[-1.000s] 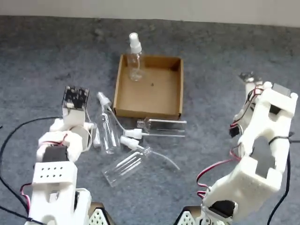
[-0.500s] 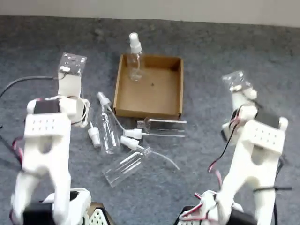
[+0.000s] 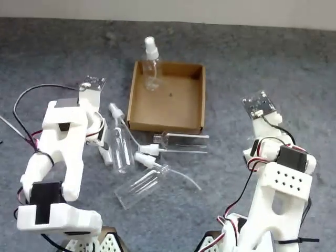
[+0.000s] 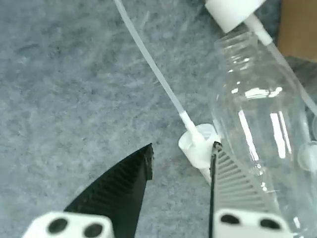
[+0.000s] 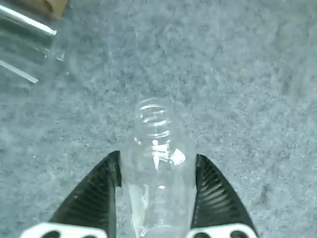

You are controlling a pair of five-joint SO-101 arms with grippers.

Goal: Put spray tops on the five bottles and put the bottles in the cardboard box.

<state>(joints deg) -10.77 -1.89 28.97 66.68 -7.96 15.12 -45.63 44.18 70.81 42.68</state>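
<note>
My left gripper point(image 4: 181, 151) is open and low over the carpet. A loose white spray top point(image 4: 195, 148) with its thin tube lies between the fingers, against one of them. Beside it lies a clear bottle point(image 4: 257, 109), also seen from above point(image 3: 122, 149). The right gripper point(image 5: 157, 158) is shut on an open-necked clear bottle point(image 5: 156, 129) with no top, well above the carpet. The cardboard box point(image 3: 165, 126) holds one upright bottle point(image 3: 151, 68) with its spray top on. Two more bottles point(image 3: 184, 142) point(image 3: 142, 184) lie in front of the box.
White spray tops point(image 3: 115, 110) point(image 3: 144, 157) with long tubes lie among the lying bottles. The left arm point(image 3: 68, 126) stands left of this cluster, the right arm point(image 3: 278, 157) to the right of the box. Grey carpet point(image 3: 236, 58) covers the table.
Both arms have moved. The left one has dropped onto the loose spray top beside the bottles; the right one has raised its bottle away from the carpet.
</note>
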